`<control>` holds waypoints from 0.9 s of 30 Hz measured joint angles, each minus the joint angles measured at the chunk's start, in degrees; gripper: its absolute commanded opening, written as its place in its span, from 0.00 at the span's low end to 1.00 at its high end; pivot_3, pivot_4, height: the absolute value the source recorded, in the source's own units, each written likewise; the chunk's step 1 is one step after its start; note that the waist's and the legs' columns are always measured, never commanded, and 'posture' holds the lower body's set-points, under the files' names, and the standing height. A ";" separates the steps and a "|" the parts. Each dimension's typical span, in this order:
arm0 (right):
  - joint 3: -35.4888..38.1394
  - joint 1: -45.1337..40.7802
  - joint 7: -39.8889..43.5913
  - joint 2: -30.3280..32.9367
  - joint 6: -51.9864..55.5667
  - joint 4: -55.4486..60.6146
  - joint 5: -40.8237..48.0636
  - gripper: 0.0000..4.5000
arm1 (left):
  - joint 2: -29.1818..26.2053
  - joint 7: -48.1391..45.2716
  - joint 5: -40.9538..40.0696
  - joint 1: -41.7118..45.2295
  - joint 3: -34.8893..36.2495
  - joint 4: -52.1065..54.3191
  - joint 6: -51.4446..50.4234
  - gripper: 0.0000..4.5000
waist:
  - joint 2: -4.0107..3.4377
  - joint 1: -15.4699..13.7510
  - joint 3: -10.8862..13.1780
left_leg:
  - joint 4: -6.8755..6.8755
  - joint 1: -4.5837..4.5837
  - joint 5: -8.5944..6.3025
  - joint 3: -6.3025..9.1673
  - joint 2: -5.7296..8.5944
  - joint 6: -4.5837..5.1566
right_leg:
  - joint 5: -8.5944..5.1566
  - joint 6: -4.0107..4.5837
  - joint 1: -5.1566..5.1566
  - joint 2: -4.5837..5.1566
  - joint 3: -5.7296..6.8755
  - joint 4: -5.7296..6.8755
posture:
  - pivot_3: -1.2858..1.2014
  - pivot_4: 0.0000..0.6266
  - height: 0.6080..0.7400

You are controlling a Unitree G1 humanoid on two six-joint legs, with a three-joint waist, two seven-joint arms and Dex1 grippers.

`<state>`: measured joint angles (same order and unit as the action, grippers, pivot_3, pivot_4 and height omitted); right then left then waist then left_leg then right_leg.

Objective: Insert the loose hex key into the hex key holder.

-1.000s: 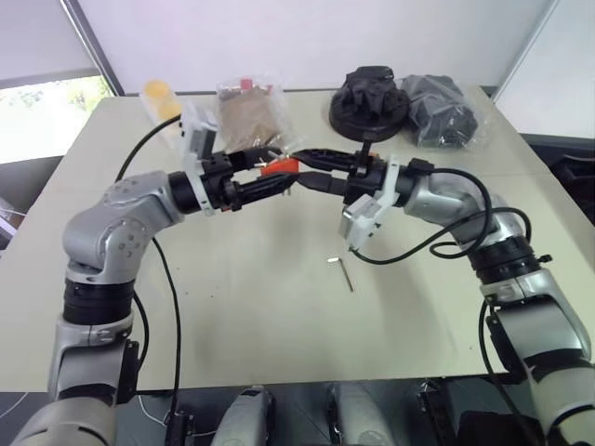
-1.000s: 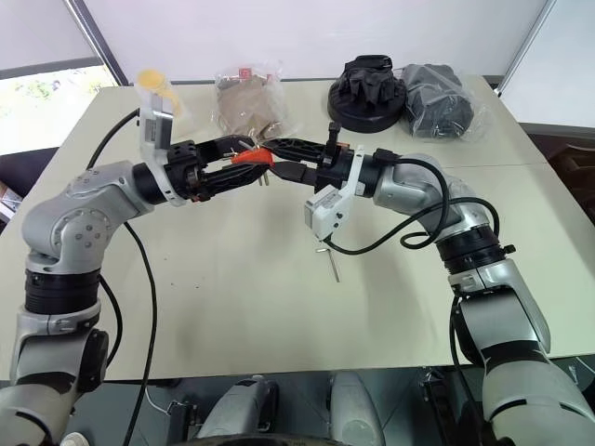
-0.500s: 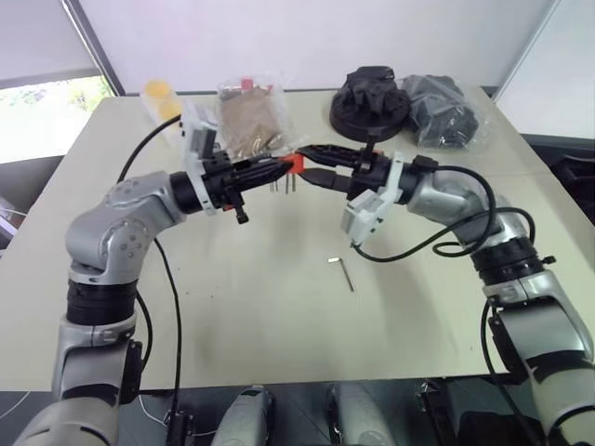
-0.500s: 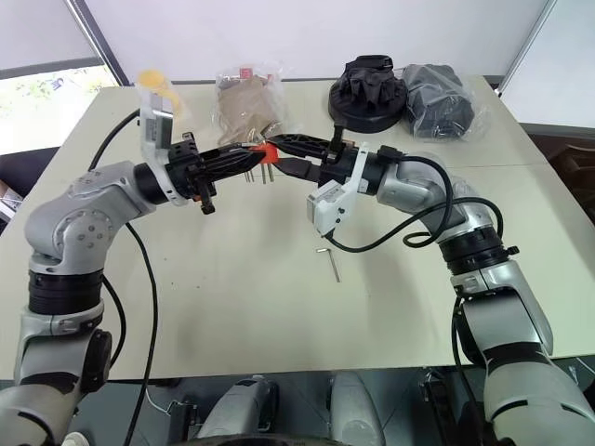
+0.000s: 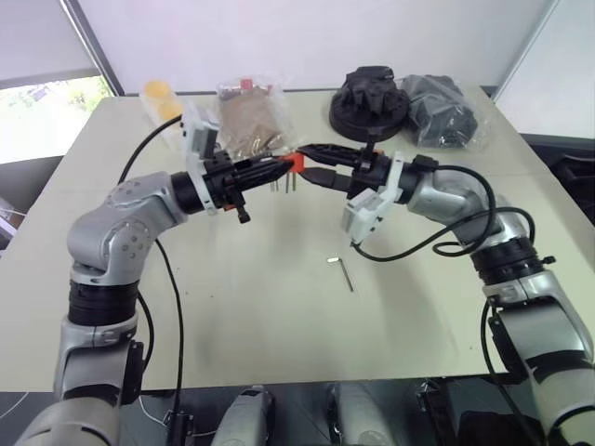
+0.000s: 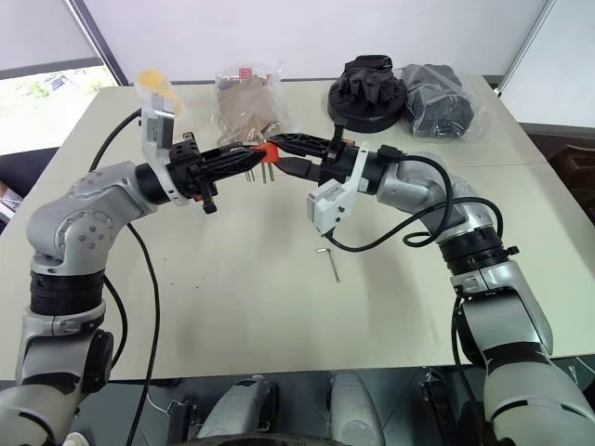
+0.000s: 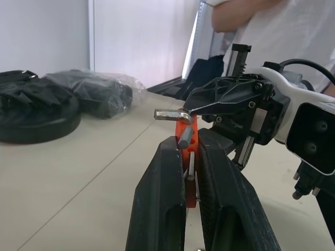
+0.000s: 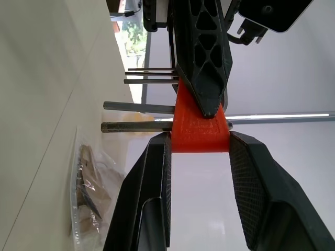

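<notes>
Red holder (image 5: 292, 164) is hanging mid-air, upper centre, both grippers clamping it: left (image 5: 279, 170), right (image 5: 307, 174). Key (image 5: 345, 272) is lying below on the table, its length running toward the camera, nearer the right arm. Right wrist view: fingers (image 8: 157, 178) are squeezing the holder's sides.

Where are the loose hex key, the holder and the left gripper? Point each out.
Loose hex key (image 5: 345, 272): left eye view, mid-shaft, lying on the table.
Holder (image 8: 200, 128): right wrist view, red body between the right fingers.
Left gripper (image 7: 189, 157): left wrist view, between its fingertips.
</notes>
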<state>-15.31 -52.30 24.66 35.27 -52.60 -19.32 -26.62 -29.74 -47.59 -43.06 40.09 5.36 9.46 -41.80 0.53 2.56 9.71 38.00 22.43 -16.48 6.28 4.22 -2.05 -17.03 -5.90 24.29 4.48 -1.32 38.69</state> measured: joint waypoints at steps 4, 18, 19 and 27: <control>0.00 0.00 0.00 -0.06 0.12 0.00 0.00 0.22 | -0.01 0.02 0.07 0.00 0.00 0.01 0.00 0.01 | 0.00 -0.01 0.00 | 0.00 0.00 0.00 0.00 0.00 0.00 | 0.00 0.00 0.00 0.00 0.00 0.00 | 0.52 0.24 1.00; -0.05 0.25 2.61 -0.36 2.38 0.24 2.56 0.98 | 0.31 0.20 0.37 -0.09 -0.69 0.45 -0.13 0.00 | 0.00 -0.01 0.00 | 0.01 0.00 0.00 0.00 0.00 0.00 | 0.00 0.00 0.00 0.00 0.00 0.02 | 0.52 0.24 1.00; -0.02 0.95 4.74 -0.35 5.22 0.77 5.13 0.98 | 0.30 0.31 0.54 -0.32 -0.69 0.77 -0.04 0.00 | 0.01 -0.01 0.00 | 0.01 0.00 0.00 0.00 0.00 0.00 | 0.00 0.00 -0.01 0.00 0.00 0.02 | 0.52 0.24 1.00; 2.48 11.75 35.38 8.64 60.73 19.46 45.27 0.98 | -1.80 1.21 3.96 -4.97 -0.21 3.23 3.49 0.00 | -0.02 -0.43 0.02 | 0.04 0.05 -0.01 0.07 0.00 0.03 | 0.00 0.00 -0.07 0.08 -0.02 -0.08 | 0.52 0.24 1.00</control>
<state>-12.83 -40.55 60.04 43.92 8.13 0.14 18.65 -31.54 -46.38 -39.10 35.12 5.15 12.69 -38.31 0.52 2.14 9.72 38.04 22.48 -16.49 6.35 4.22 -2.02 -17.03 -5.90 24.22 4.56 -1.33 38.60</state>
